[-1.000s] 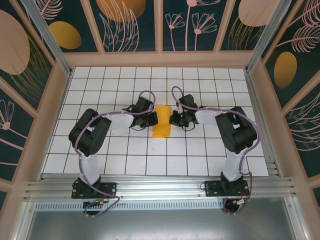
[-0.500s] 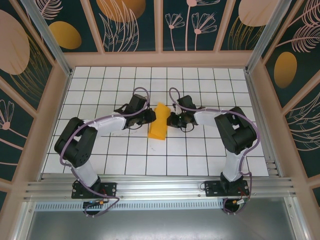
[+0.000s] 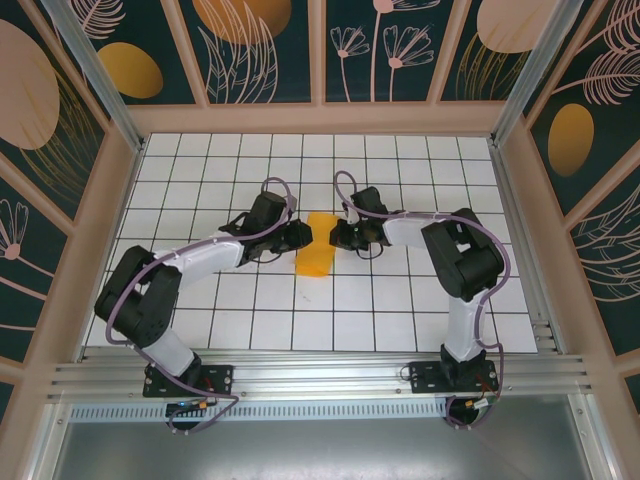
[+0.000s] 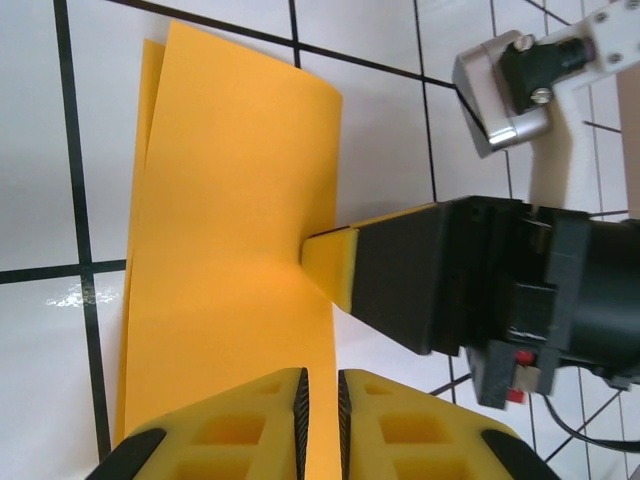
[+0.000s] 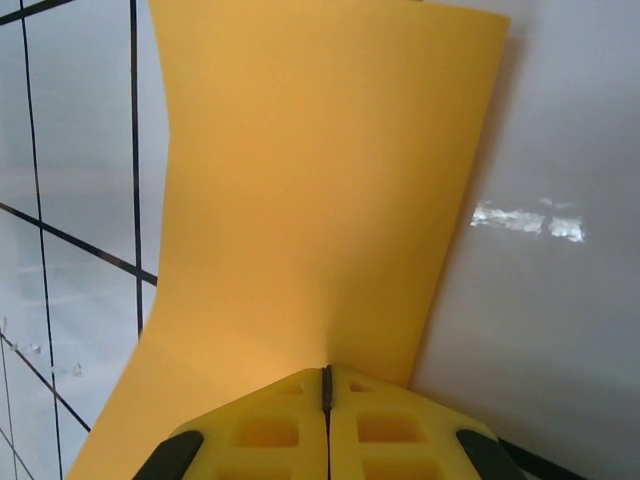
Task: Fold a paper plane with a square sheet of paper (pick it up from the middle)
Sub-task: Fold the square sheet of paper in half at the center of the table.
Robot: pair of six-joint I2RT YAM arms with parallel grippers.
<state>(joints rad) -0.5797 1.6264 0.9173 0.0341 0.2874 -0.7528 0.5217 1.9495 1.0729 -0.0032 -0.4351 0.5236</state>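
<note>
Both arms met at mid-worktop [image 3: 200, 180]! The square sheet of paper [image 3: 316, 255], doubled over into an orange strip, sat between them, its far end lifted off the white tiles. The left end effector [image 3: 298, 237] was raised over one long edge, fingers [image 4: 255, 420] slightly open above the paper [image 4: 230, 250]. The right end effector [image 3: 335, 236] was pinched tight on the opposite edge [image 5: 320, 200], its pads [image 5: 380, 425] meeting.

Centre: the thin orange-yellow square sheet of paper [image 3: 315, 250], folded, is held over the middle of the white gridded table [image 3: 400, 320].
Left side: the left gripper [image 3: 303, 238] is raised over its left edge, slightly open.
Right side: the right gripper [image 3: 333, 237] is clamped opposite, on its right edge.
</note>
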